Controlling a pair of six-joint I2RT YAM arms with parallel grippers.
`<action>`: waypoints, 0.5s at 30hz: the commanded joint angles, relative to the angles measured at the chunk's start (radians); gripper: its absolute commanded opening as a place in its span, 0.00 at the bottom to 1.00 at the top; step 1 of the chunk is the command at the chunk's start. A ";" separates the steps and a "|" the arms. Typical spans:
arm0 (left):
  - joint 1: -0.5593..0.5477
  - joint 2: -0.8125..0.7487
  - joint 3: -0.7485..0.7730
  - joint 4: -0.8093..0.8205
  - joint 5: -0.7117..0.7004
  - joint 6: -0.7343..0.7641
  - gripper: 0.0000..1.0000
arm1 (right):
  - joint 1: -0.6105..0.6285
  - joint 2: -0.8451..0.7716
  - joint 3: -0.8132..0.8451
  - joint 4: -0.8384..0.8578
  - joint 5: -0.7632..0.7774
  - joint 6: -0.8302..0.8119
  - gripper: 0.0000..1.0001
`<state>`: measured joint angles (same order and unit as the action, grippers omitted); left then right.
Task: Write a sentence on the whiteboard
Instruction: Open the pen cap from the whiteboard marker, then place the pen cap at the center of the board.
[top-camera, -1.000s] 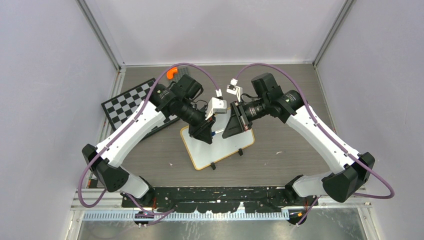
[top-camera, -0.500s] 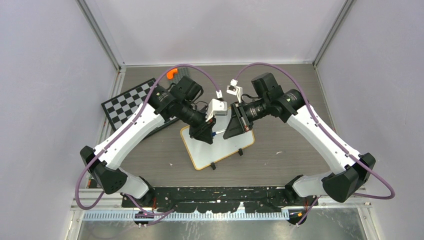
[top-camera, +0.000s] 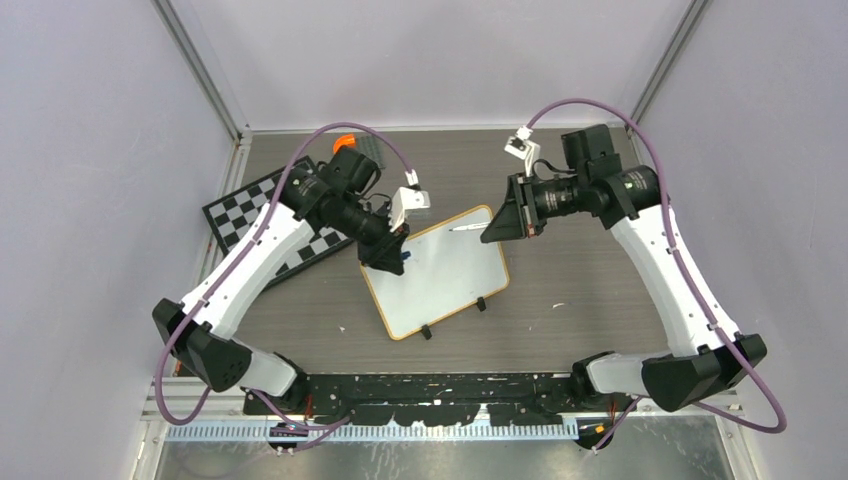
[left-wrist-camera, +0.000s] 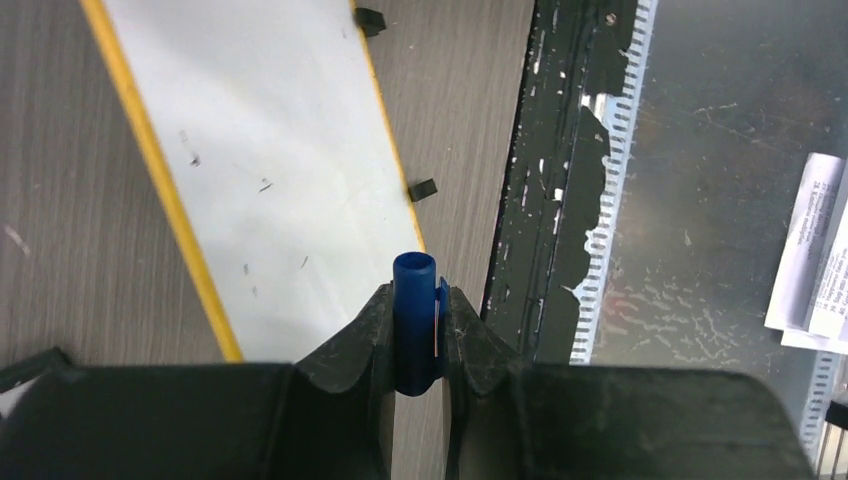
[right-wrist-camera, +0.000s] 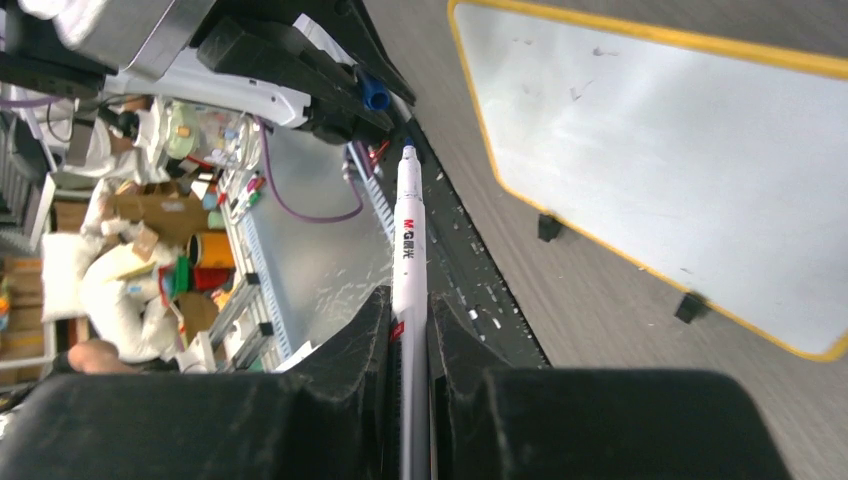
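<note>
The whiteboard (top-camera: 445, 280) is laid flat near the middle of the table (top-camera: 590, 290), turned at an angle, with its two black feet on the near edge. No blue script is seen on its glossy surface, only faint specks, so the sentence is judged not yet begun. The whole writing step remains.

The checkered board (top-camera: 250, 215) lies to the left, near the whiteboard but apart from it. Bare table is available to the right of the yellow rim and toward the arm bases, while the enclosure walls bound the far side.

The left gripper (top-camera: 390, 260) is positioned over the whiteboard's left corner and is clamped on a blue cap (left-wrist-camera: 414, 300). This corner is therefore partly obstructed for a first line.

The right gripper (top-camera: 495, 230) is held beyond the far right edge, clamped on the marker (right-wrist-camera: 409, 240). The uncovered marker tip projects over the far corner, apparently above the surface. Uncapping is judged complete. Contact with the board cannot be confirmed.
</note>
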<state>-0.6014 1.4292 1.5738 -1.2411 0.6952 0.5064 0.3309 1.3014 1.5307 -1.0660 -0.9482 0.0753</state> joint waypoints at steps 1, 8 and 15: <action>0.109 -0.075 0.018 0.038 0.004 -0.038 0.00 | -0.025 -0.029 0.054 -0.084 0.049 -0.070 0.00; 0.345 -0.005 0.029 0.216 -0.249 -0.237 0.00 | -0.026 -0.037 0.075 -0.197 0.202 -0.163 0.00; 0.358 0.188 0.029 0.299 -0.447 -0.277 0.00 | -0.026 -0.096 0.036 -0.226 0.240 -0.199 0.00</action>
<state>-0.2493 1.5238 1.5871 -1.0374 0.3988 0.2882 0.3061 1.2690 1.5616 -1.2640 -0.7509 -0.0776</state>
